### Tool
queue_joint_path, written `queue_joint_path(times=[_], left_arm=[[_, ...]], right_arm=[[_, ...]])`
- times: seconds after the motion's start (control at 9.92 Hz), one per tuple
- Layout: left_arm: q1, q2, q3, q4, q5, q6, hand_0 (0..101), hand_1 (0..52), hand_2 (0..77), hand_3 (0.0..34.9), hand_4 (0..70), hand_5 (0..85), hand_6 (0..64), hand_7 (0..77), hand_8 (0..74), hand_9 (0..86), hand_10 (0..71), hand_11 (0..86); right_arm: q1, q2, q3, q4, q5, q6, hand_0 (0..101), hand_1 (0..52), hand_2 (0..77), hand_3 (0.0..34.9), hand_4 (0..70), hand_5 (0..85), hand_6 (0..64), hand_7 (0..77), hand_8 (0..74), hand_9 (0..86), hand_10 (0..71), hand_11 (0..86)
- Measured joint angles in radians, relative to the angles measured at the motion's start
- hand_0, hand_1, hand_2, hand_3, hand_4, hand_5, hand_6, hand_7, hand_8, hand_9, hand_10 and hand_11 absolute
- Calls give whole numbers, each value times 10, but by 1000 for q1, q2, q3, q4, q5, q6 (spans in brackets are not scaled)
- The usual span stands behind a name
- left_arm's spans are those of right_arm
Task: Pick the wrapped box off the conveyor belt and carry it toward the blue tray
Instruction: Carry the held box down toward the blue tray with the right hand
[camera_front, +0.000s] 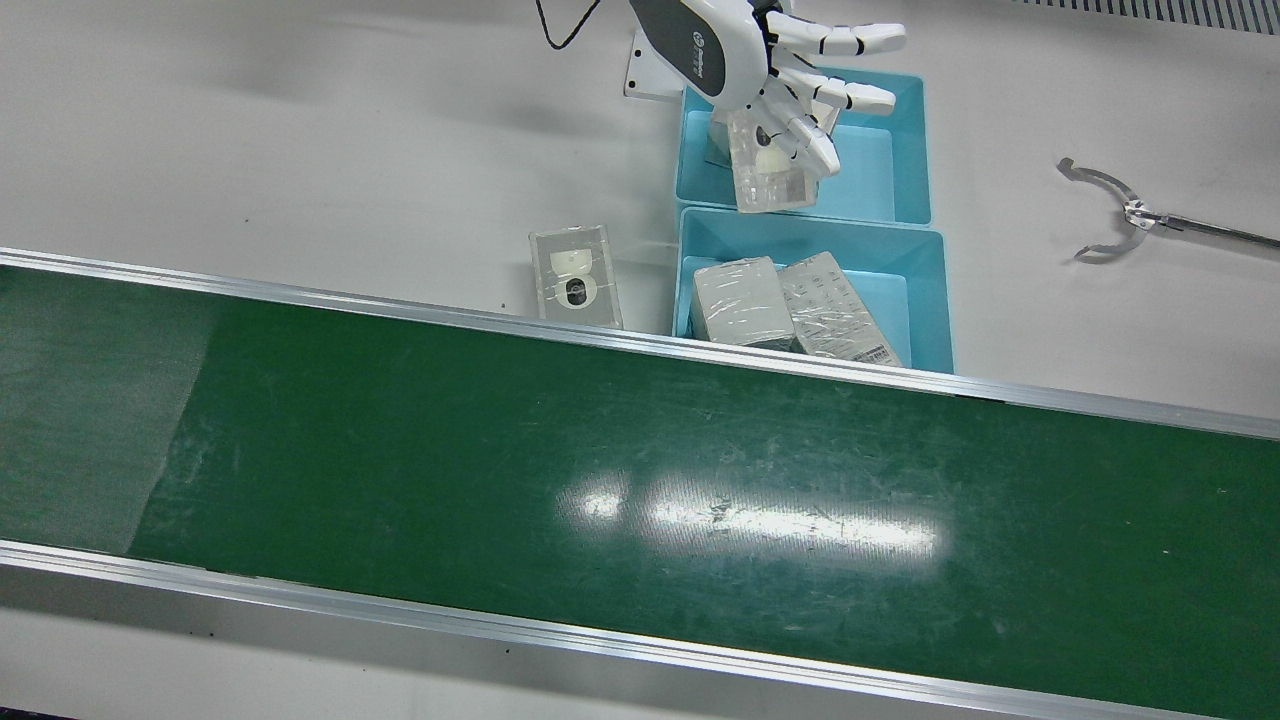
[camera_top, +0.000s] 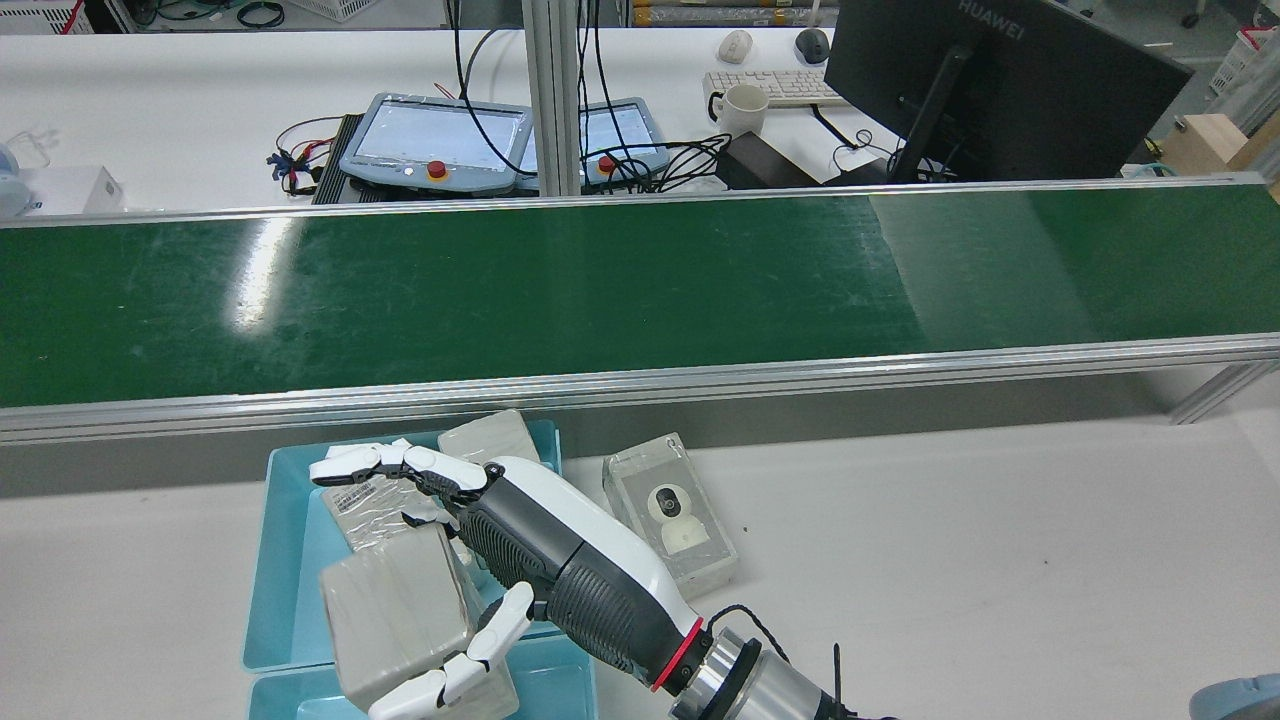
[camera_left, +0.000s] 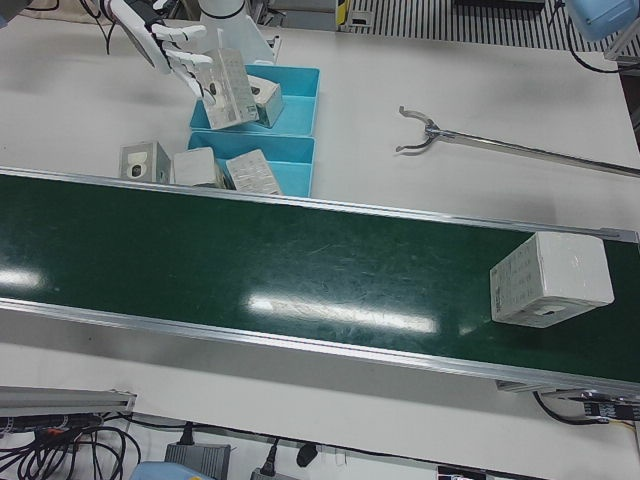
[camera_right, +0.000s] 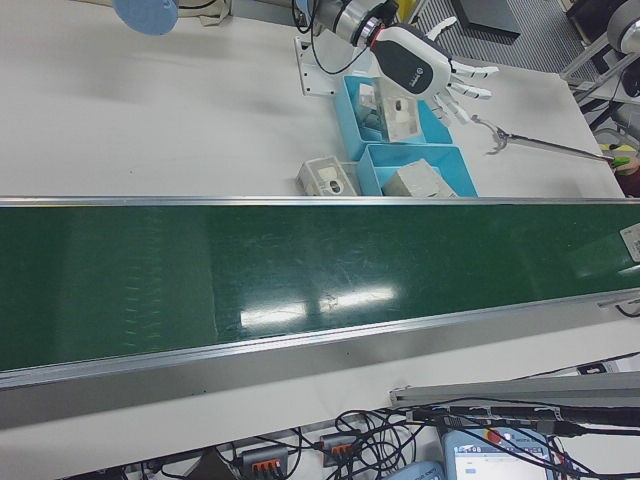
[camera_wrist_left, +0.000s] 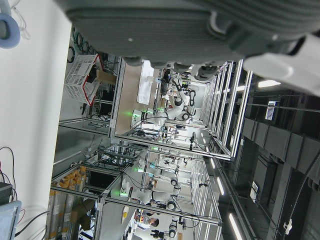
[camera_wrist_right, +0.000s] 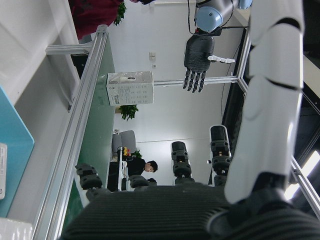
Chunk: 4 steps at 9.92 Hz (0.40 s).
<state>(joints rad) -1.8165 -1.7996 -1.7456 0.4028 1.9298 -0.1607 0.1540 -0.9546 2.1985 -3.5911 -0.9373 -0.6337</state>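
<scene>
The see-through wrapped cardboard box (camera_top: 395, 610) is hanging in the air, tipped, right above the blue plastic tray (camera_front: 900, 150) nearest the robot. The white right hand (camera_top: 500, 540) is pinching it between thumb and fingers, and the fingers are spreading wide. That grip is looking loose to me, so the box could be slipping out and hitting the tray wall or the small box already lying inside.

A second blue tray (camera_front: 925, 300) is sitting beside the green conveyor belt (camera_front: 600, 450), holding two wrapped boxes (camera_front: 735, 300). A clear plastic box (camera_front: 575, 275) is lying just beside it. A metal grabber tool (camera_front: 1110, 215) is resting well apart. Another white box (camera_left: 550, 280) is riding the belt. The dark left hand (camera_wrist_right: 199, 60) is hanging far off, fingers straight, holding nothing.
</scene>
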Motion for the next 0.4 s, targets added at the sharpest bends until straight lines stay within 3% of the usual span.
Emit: queue_joint_path(times=[0.2,0.4], left_arm=[[0,0,0,0,0,0,0,0,5,0,5,5,0,5,5,5,0,0],[0,0,0,0,0,0,0,0,5,0,5,5,0,5,5,0,5,0]], right_arm=[[5,-2,1,0,-1,6,463,109,136,300,136,191,0,153,0,22,60,87],[66,-24,1,-6,-14,22,459,104,142,302,153,196,0,153,0,22,60,93]])
